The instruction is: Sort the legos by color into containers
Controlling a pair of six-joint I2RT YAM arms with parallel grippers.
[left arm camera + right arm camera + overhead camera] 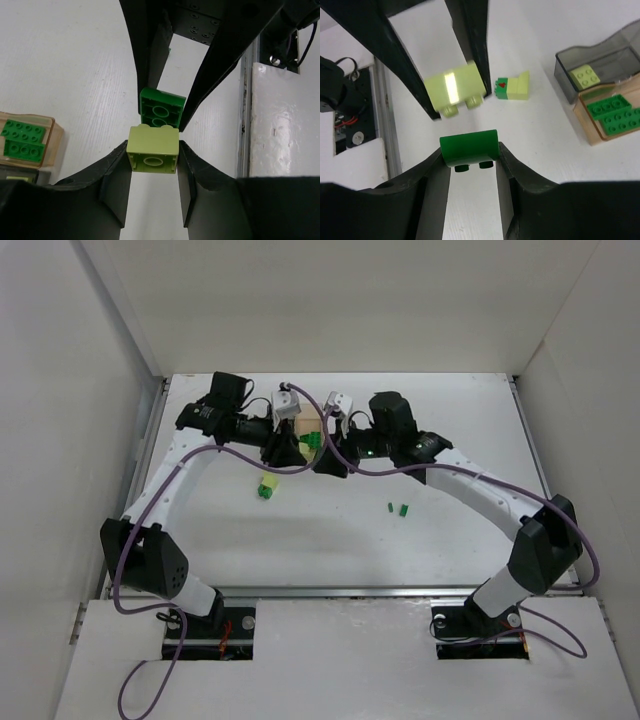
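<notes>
My left gripper is shut on a pale yellow-green lego, held above the table. My right gripper is shut on a dark green lego. The two grippers face each other tip to tip, left and right, just in front of the containers. The two held legos are close together with a small gap between them. The smoky grey box holds a pale lego. The amber box holds dark green legos.
A pale lego joined to a dark green one lies on the table in front of the left gripper; it also shows in the right wrist view. Two tiny green legos lie to the right. White walls enclose the table.
</notes>
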